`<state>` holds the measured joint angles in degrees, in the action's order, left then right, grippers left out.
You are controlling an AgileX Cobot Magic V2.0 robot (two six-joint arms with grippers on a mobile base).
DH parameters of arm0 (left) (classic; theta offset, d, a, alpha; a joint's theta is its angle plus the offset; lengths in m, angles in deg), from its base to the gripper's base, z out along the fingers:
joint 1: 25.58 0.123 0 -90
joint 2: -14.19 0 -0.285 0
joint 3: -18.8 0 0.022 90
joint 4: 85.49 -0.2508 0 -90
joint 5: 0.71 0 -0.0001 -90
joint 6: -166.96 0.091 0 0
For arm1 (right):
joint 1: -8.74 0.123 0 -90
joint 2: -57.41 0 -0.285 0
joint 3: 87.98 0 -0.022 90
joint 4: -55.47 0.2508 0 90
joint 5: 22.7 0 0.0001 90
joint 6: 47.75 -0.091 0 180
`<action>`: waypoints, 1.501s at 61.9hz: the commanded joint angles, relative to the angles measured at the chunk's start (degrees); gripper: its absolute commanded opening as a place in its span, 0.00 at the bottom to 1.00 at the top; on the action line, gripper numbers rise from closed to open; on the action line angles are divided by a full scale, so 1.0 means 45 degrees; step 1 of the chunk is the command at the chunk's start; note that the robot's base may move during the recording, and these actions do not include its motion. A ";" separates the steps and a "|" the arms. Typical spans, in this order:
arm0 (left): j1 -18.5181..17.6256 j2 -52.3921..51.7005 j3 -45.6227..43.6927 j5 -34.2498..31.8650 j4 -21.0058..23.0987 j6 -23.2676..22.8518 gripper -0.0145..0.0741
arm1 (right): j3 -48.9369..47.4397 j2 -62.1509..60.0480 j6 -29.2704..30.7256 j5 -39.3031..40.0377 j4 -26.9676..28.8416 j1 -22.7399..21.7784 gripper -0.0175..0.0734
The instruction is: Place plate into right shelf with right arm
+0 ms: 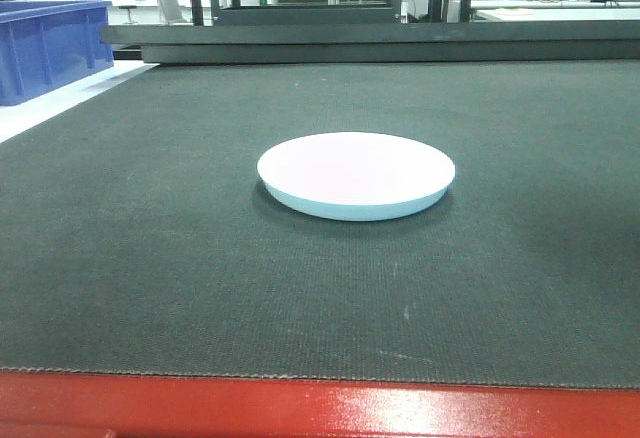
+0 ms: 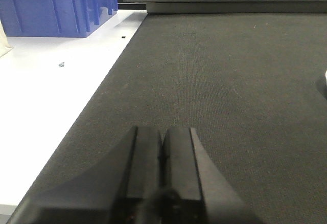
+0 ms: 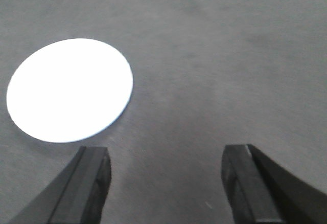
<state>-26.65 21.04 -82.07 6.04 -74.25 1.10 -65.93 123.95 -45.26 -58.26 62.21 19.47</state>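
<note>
In the exterior front-facing view, you are seeing no gripper at all. The plate point(image 1: 355, 173) is lying flat and right way up near the middle of the dark mat point(image 1: 150, 278), with bare mat showing all round it. The red table edge point(image 1: 300, 408) is running along the near side, a blue bin point(image 1: 45, 43) is sitting at the far left, and a low dark rail point(image 1: 400, 48) is closing off the far side.

In the left wrist-mounted view, your left gripper point(image 2: 162, 152) is showing its two fingers pressed together with nothing between them. It is pointing low along the mat, close to the mat's left border, where a white surface point(image 2: 46, 106) is beginning. Open mat is stretching ahead and to the right.

In the right wrist-mounted view, your right gripper point(image 3: 166, 183) is standing wide apart and empty, its fingers point(image 3: 89, 183) touching nothing. It is looking down on the mat from above. The plate is lying ahead and off to the picture's left, near that side's finger but clear of it, while bare mat is filling the gap between the fingers.
</note>
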 commanded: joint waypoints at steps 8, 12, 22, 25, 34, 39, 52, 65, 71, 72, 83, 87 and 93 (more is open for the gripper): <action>-0.0047 -0.0145 0.0057 -0.1084 0.0050 -0.0031 0.11 | -0.2986 0.3409 -0.1041 0.0571 -0.0305 0.1288 0.81; -0.0047 -0.0145 0.0057 -0.1084 0.0050 -0.0031 0.11 | -0.3608 0.4387 -0.1562 0.0555 -0.0740 0.1721 0.81; -0.0047 -0.0145 0.0057 -0.1084 0.0050 -0.0031 0.11 | -0.4715 0.6482 -0.3287 0.0599 -0.1920 0.2343 0.81; -0.0047 -0.0145 0.0057 -0.1084 0.0050 -0.0031 0.11 | -0.4898 0.6971 -0.3855 0.0735 -0.2327 0.2454 0.81; -0.0047 -0.0145 0.0057 -0.1084 0.0050 -0.0031 0.11 | -0.4936 0.8051 -0.5298 0.1454 -0.3537 0.2584 0.75; -0.0047 -0.0145 0.0057 -0.1084 0.0050 -0.0031 0.11 | -0.4936 0.8481 -0.5452 0.1736 -0.3941 0.2584 0.70; -0.0047 -0.0145 0.0057 -0.1084 0.0050 -0.0031 0.11 | -0.4936 0.9277 -0.5452 0.2625 -0.5022 0.2584 0.64; -0.0047 -0.0145 0.0057 -0.1084 0.0050 -0.0031 0.11 | -0.4936 1.0023 -0.5452 0.3179 -0.5049 0.2584 0.64; -0.0047 -0.0145 0.0057 -0.1084 0.0050 -0.0031 0.11 | -0.4936 1.0308 -0.5452 0.3356 -0.5049 0.2584 0.64; -0.0047 -0.0145 0.0057 -0.1084 0.0050 -0.0031 0.11 | -0.4936 1.0344 -0.5452 0.3384 -0.5049 0.2584 0.64; -0.0047 -0.0145 0.0057 -0.1084 0.0050 -0.0031 0.11 | -0.4936 1.0755 -0.5452 0.3668 -0.5064 0.2570 0.64; -0.0047 -0.0145 0.0057 -0.1084 0.0050 -0.0031 0.11 | -0.4936 1.0883 -0.5452 0.3704 -0.5075 0.2569 0.64; -0.0047 -0.0145 0.0057 -0.1084 0.0050 -0.0031 0.11 | -0.4936 1.1055 -0.5452 0.3705 -0.5075 0.2569 0.56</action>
<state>-26.65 21.04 -82.07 6.04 -74.25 1.10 -86.10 176.22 -69.84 -44.75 40.72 31.11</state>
